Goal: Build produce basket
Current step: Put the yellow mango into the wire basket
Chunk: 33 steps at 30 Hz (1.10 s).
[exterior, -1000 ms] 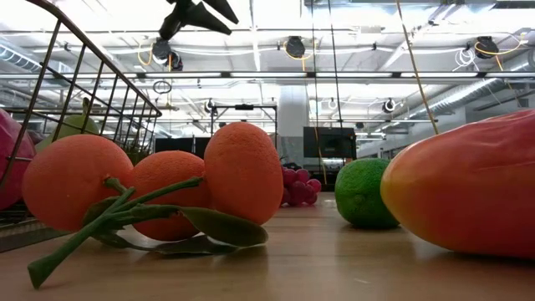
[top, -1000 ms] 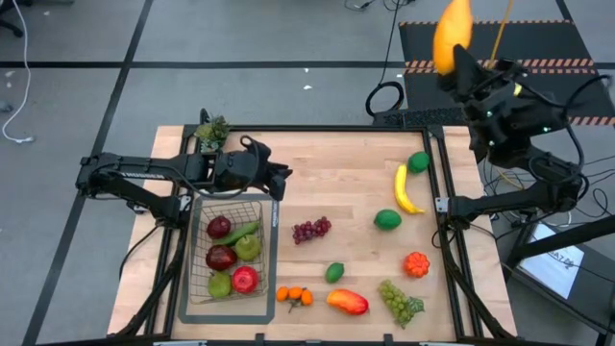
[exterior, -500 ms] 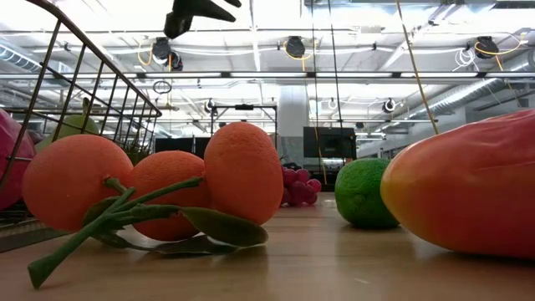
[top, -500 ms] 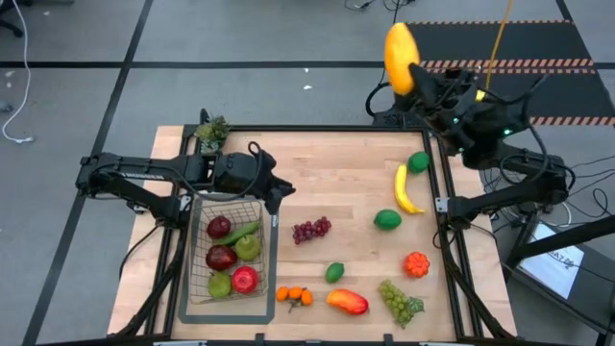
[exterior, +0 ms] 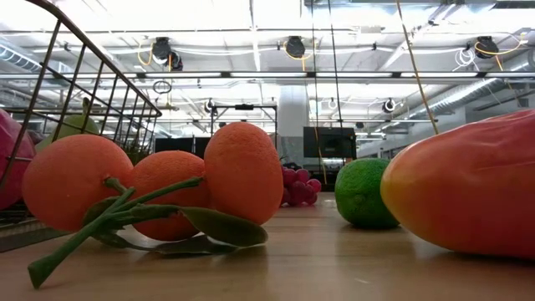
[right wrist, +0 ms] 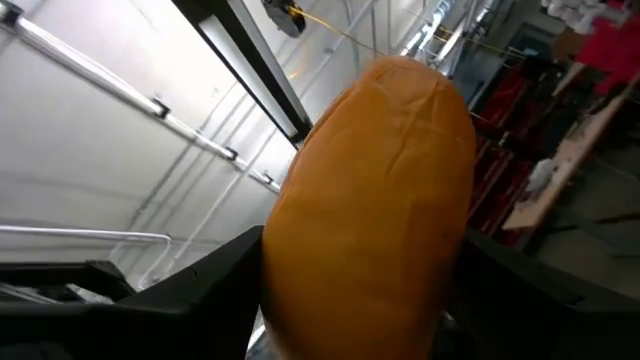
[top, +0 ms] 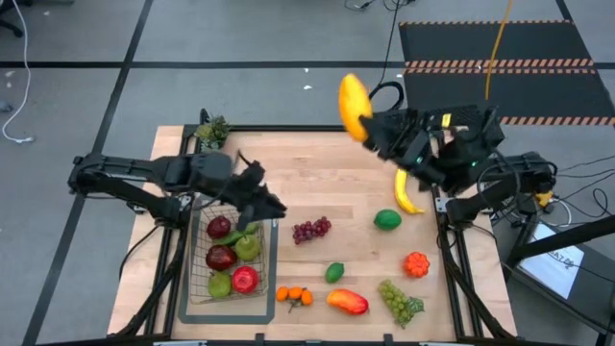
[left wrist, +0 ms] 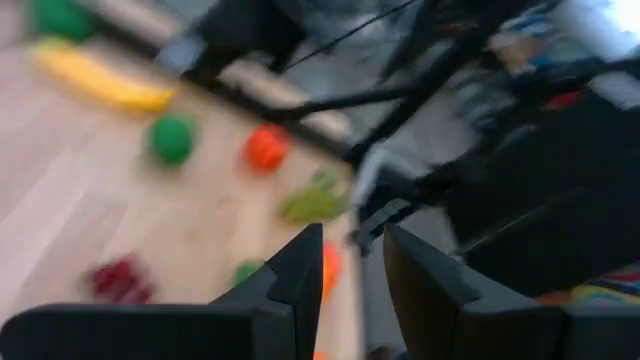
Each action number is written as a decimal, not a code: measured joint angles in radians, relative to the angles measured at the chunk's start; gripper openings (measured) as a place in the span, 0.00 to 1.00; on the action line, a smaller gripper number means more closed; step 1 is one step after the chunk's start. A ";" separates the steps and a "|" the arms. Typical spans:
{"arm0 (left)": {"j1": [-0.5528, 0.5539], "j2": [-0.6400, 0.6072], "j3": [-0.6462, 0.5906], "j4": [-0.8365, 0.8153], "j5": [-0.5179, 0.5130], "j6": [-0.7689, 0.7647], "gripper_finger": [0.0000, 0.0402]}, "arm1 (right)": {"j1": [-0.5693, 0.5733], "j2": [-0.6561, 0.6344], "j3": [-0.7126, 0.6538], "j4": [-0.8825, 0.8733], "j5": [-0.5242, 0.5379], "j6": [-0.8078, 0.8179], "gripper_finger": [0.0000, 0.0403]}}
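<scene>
We see the right gripper [top: 370, 125], fingers clamped on a smooth orange-yellow mango [top: 354, 104], has swung leftward toward the grey wire basket [top: 233, 254]; the left gripper [top: 261, 200], fingers apart, has shifted aside; delivery looks some way off.

1. No text, label, brand, number or sign can be read in any view.
2. The paper sheet [top: 560, 266] beside the table's right edge, in the high view, carries dark print too small to make out.
3. The floor mat [top: 500, 65] past the table's far edge bears only orange and black hazard stripes, with no lettering.
</scene>
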<state>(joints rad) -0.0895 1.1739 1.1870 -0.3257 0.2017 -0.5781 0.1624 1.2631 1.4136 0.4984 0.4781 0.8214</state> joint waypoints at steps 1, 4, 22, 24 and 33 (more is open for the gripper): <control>-0.006 -0.013 0.000 0.030 0.010 -0.002 0.28 | 0.022 0.010 0.000 -0.001 0.023 -0.009 0.69; -0.019 -0.053 0.000 0.071 0.012 -0.053 0.34 | 0.080 0.041 0.000 0.000 0.093 -0.028 0.69; 0.064 -0.089 0.000 0.674 -0.014 -0.484 0.91 | 0.180 0.161 0.000 0.062 0.170 -0.212 0.69; 0.080 -0.077 0.000 0.683 -0.035 -0.491 0.93 | 0.179 0.161 0.000 0.067 0.147 -0.231 0.69; 0.127 0.041 0.000 0.736 -0.157 -0.424 0.95 | 0.129 0.137 0.000 0.062 0.073 -0.281 0.69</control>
<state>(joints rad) 0.0377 1.2150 1.1866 0.4098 0.0446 -1.0017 0.2915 1.4005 1.4136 0.5607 0.5508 0.5407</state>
